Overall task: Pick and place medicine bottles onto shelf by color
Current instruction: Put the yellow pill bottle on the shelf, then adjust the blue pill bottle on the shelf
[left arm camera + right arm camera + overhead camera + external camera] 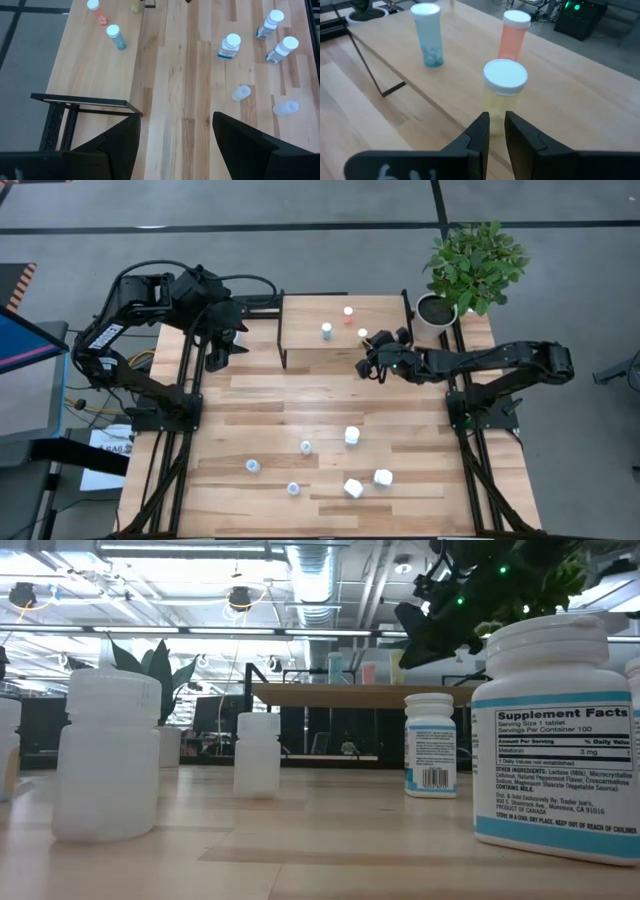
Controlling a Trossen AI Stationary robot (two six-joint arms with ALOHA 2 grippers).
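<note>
The shelf (300, 315) stands at the table's far middle. On its top stand a pale blue bottle (326, 331), a red-orange one (348, 313) and a yellowish one (363, 335), each upright with a white cap. My right gripper (368, 366) hovers just near of the shelf's right end, its fingers (496, 125) shut to a narrow slit, with the yellowish bottle (505, 90) a little beyond them. My left gripper (222, 350) waits left of the shelf, open (175, 145) and empty. Several white bottles (352, 435) stand on the near half of the table.
A potted plant (470, 260) stands at the far right corner, beside the shelf's right end. The loose bottles cluster near the front edge (353, 488), some with blue-edged labels (553, 740), some plain white (105, 755). Bare wood lies between the shelf and them.
</note>
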